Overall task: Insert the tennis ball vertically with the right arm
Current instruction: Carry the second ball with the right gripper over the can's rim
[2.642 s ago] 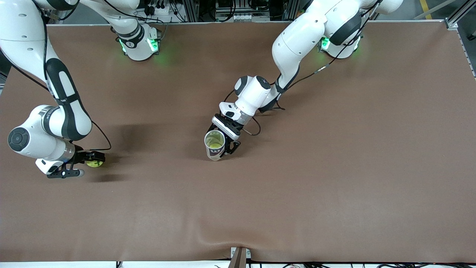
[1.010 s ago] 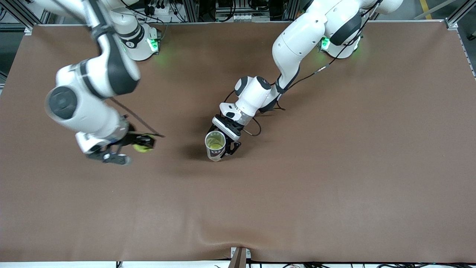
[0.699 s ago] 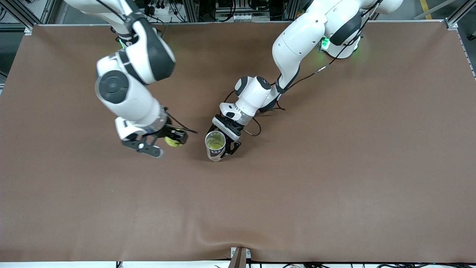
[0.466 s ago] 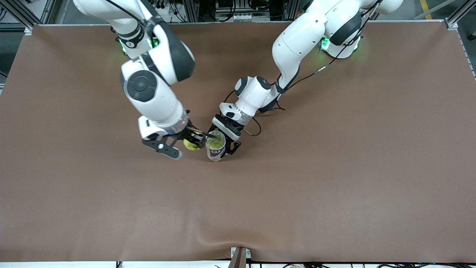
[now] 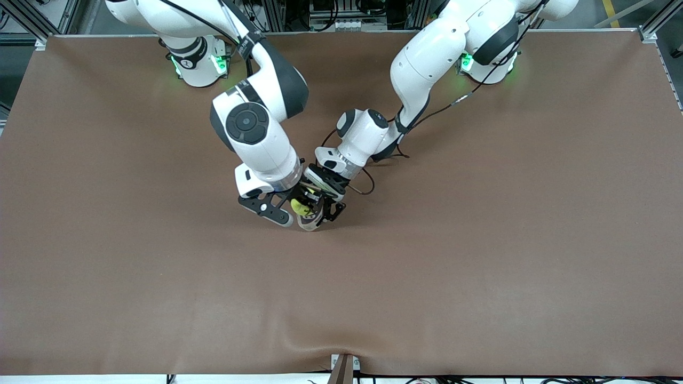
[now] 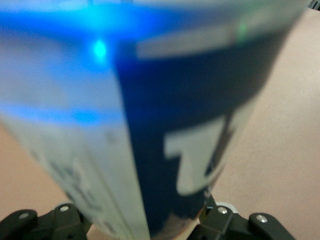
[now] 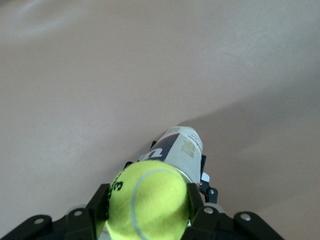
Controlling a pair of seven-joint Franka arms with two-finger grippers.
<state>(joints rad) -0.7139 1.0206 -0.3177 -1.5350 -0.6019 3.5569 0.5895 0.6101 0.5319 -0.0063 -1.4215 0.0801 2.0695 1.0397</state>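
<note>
Right gripper [image 5: 300,205] over brown bench [image 5: 480,240], jaws clamped on fuzzy yellow-green tennis ball [image 7: 148,199], ball between jaws directly above open mouth of upright white-and-blue cylindrical can [image 7: 180,148]. Left gripper [image 5: 328,205] low at can, jaws closed on can body [image 6: 165,125].

The can [image 5: 311,218] is held upright above the table [image 5: 480,256], about in the middle between the two ends. The left gripper [image 5: 325,205] is closed around the can. The right gripper [image 5: 299,205] is right over the can's open top. The tennis ball [image 5: 302,208] sits between its fingers [image 7: 196,200], just above the can.
</note>
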